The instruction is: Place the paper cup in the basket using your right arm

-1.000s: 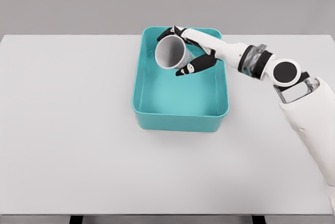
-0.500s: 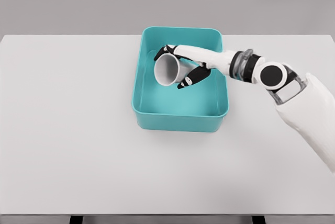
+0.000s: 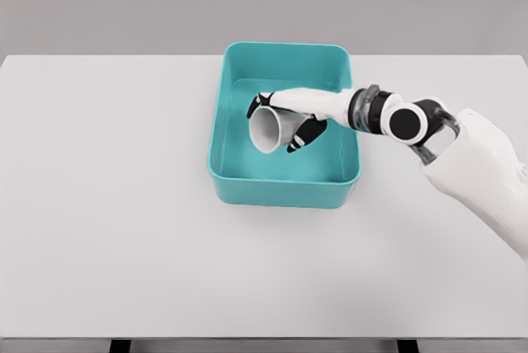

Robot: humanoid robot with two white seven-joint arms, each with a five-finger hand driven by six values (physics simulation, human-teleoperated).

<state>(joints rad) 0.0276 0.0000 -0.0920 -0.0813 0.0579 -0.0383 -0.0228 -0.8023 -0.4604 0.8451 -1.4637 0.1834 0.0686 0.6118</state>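
Observation:
A white paper cup (image 3: 270,129) lies tilted on its side inside the teal basket (image 3: 285,190), its open mouth facing the lower left. My right hand (image 3: 290,120) reaches into the basket from the right and is shut on the cup, with dark fingertips (image 3: 303,136) wrapped over and under it. The cup is low in the basket, close to its floor; whether it touches the floor cannot be told. My left arm is out of view.
The basket stands on a white table (image 3: 107,204), slightly right of the middle and toward the far edge. A grey wall runs behind the table. My right forearm (image 3: 470,171) crosses above the basket's right rim.
The right hand has lowered the cup from rim height near the basket's far end down into the basket and toward the front. The hand stays shut on the cup.

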